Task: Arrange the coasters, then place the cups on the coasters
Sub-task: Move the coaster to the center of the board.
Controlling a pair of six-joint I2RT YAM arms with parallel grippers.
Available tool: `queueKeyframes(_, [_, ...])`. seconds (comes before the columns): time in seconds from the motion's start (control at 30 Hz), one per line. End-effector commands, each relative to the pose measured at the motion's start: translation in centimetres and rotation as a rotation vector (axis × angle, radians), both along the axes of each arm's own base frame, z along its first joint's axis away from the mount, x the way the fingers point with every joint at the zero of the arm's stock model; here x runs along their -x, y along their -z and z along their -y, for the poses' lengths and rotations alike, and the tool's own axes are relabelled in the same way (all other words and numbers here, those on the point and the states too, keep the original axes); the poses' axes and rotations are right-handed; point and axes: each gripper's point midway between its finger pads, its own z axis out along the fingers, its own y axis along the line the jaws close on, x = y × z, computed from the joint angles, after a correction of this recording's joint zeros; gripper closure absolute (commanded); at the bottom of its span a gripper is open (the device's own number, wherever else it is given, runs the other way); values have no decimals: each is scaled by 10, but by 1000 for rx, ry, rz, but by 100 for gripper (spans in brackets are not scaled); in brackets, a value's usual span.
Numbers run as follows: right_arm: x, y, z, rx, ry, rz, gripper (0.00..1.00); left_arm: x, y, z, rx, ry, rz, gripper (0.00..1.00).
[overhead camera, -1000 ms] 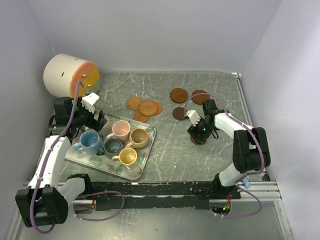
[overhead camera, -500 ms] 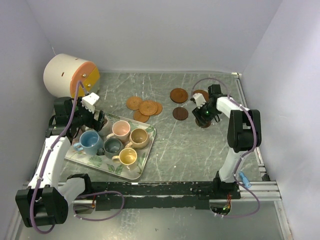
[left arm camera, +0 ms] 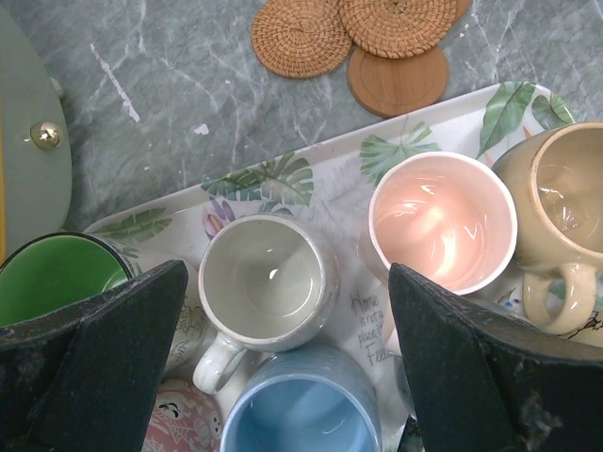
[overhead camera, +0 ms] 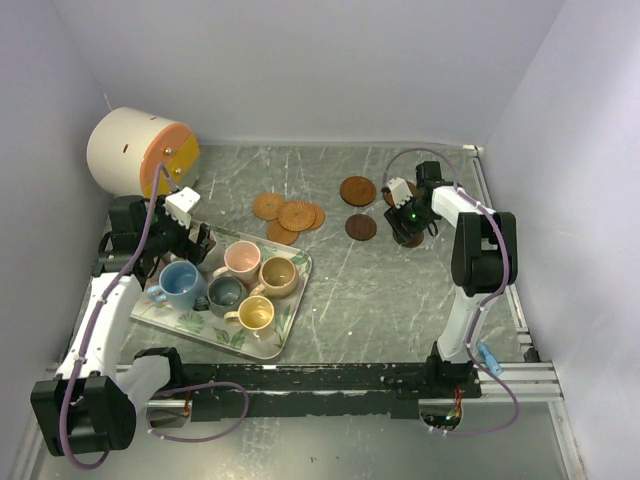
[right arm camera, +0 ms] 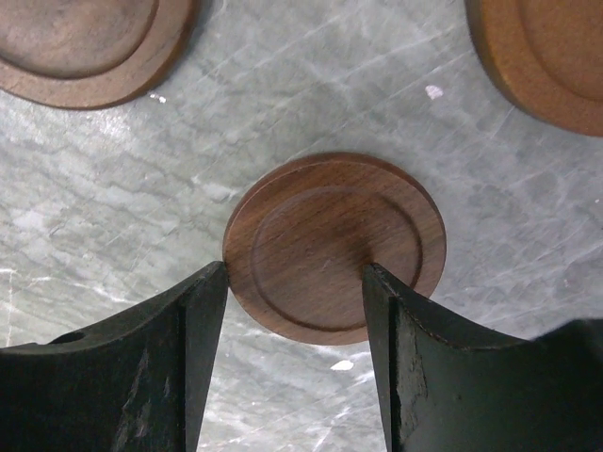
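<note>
Position: coaster (right arm camera: 320, 226) lies flat and face up at the far right of the table (overhead camera: 350, 290), directly below the right gripper (right arm camera: 295, 270), its centre a little right of the gap in the wrist view. One finger (right arm camera: 141, 367) meets the disc's rim; the other finger (right arm camera: 452, 377) overlaps its face. The jaws stand about half wide, narrower than the disc, so it is not clamped across its width. Whether the fingers press on it, pinch it or merely hover cannot be told.

Being round, the disc has no long axis, so any approach angle should serve. Two more dark coasters (right arm camera: 85, 47) (right arm camera: 546, 56) lie near it, on either side beyond the fingertips, both apart from it. Judgement: the coming move turns on keeping that clearance, so that a cup can stand on each. The right arm is plainly the nearer.

The left gripper (left arm camera: 287, 273) hangs wide open and empty over the cups (left arm camera: 443, 221), well apart from this work. A cream cup (left arm camera: 268, 282) shows below, in the gap between its fingers.

Materials: the dark coasters are smooth turned wood with a shallow raised rim. The woven coasters (left arm camera: 301, 38) beside the tray (left arm camera: 283, 179) are coiled fibre, rougher. The cups are glazed ceramic, handled and glossy. The table is marbled grey-green and looks slick.
</note>
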Motion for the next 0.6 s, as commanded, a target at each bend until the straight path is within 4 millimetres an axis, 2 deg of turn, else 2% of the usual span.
queueKeyframes(0.0, [-2,16,4,2,20,-36,41,-1,-8,5,-5,30,48,1])
queueKeyframes(0.03, [0,25,4,3,20,-61,41,-1,-8,5,-5,30,47,0])
queueKeyframes(0.33, [1,24,-1,-23,9,-74,41,-1,-7,5,-8,33,48,0])
queueKeyframes(0.5, [0,13,-8,-61,4,-61,39,-1,-6,6,-7,35,46,0])
queueKeyframes(0.57, [-6,-5,-10,-74,7,-19,36,0,-6,6,-6,34,46,0])
